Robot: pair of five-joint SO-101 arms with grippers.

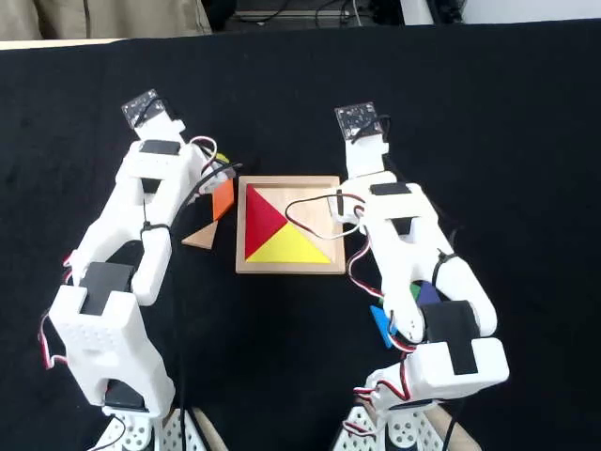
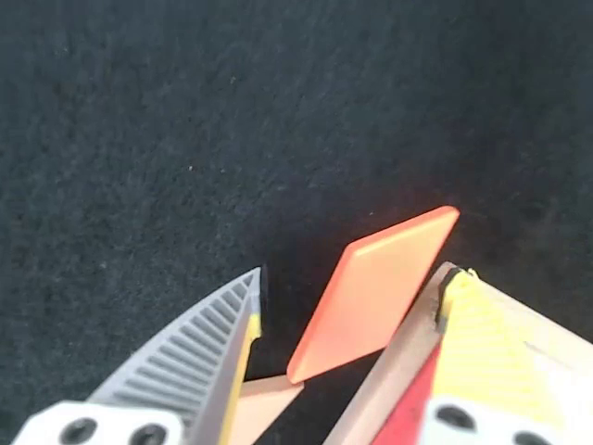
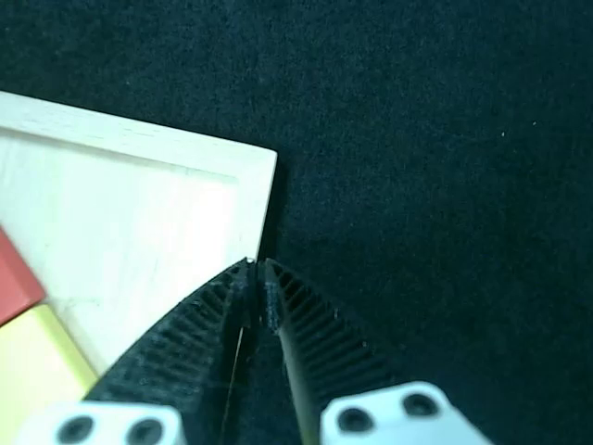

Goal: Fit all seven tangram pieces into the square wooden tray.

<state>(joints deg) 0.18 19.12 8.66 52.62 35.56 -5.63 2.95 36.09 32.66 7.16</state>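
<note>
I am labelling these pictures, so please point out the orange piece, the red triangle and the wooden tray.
orange piece (image 2: 375,295), left wrist view, middle of its flat face.
red triangle (image 1: 260,222), high view, centre of its top face.
wooden tray (image 1: 282,268), high view, a bare strip of its rim.

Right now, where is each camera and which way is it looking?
High view: above the table, looking down on the tray, left arm and right arm.
Left wrist view: on the left arm, looking past the left end effector, open, at the orange piece.
Right wrist view: on the right arm, looking past the right end effector, shut, at a tray corner.
Shared: the tray, in all three.
</note>
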